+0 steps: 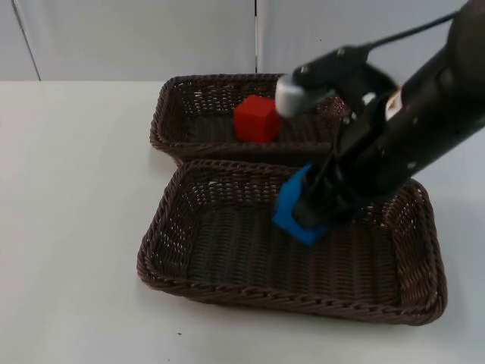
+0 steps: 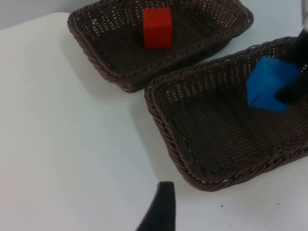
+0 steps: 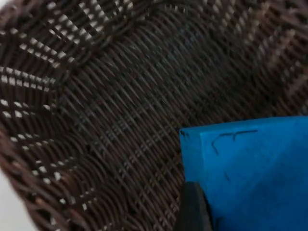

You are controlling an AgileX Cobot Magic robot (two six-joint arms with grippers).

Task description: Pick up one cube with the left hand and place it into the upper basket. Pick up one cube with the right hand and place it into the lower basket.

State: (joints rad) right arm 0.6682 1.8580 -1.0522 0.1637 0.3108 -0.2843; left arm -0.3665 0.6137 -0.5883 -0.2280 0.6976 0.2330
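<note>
A red cube (image 1: 256,119) (image 2: 157,27) lies inside the upper wicker basket (image 1: 161,114) (image 2: 94,48). My right gripper (image 1: 312,210) reaches into the lower wicker basket (image 1: 161,227) (image 2: 162,115) (image 3: 29,159) and is shut on a blue cube (image 1: 291,211) (image 2: 268,84) (image 3: 250,168). The cube hangs tilted just above the basket's woven floor, right of its middle; whether it touches the floor I cannot tell. My left gripper (image 2: 161,211) waits over the bare table beside the lower basket's left wall, holding nothing that I can see.
Both dark brown baskets stand side by side near the table's middle, long walls almost touching. White table top (image 1: 76,189) spreads to their left and front. The grey partition wall (image 1: 136,38) closes off the back.
</note>
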